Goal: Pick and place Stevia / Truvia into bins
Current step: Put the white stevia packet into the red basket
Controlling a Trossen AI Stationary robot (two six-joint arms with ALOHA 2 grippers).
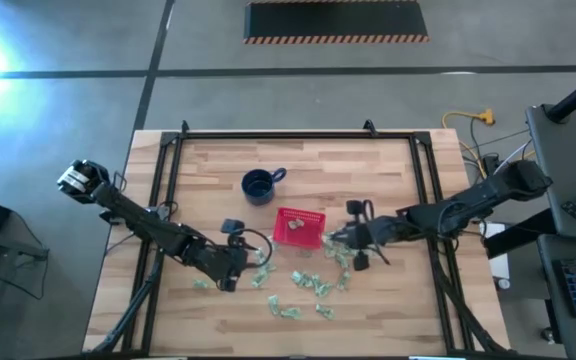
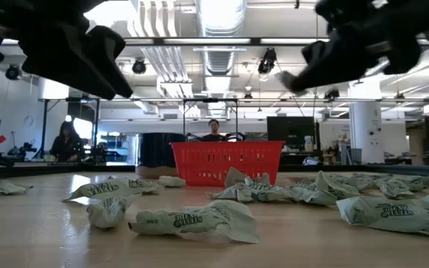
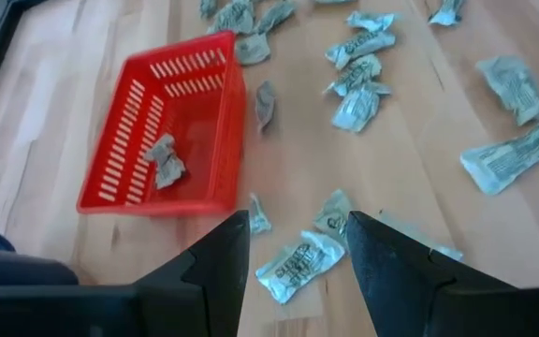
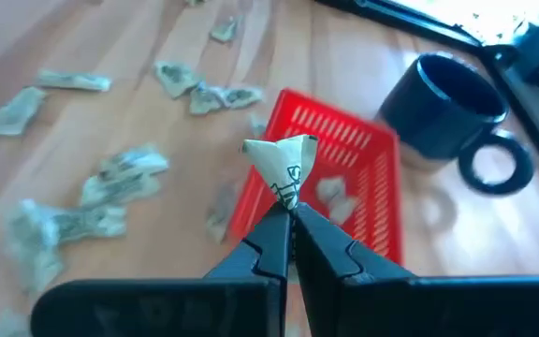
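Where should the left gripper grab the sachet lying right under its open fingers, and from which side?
Take the sachet across its narrow width near the middle, coming straight down from above. It lies flat and crumpled on the table, touching a neighbour, so only a top-down pinch fits. The left gripper hangs open over it. The right gripper holds another sachet near the red basket.

An open-plan robotics lab: exposed ceiling ducts (image 2: 222, 22), concrete floor (image 1: 388, 95), people at workstations (image 2: 67, 141) beyond the table (image 2: 51, 231).
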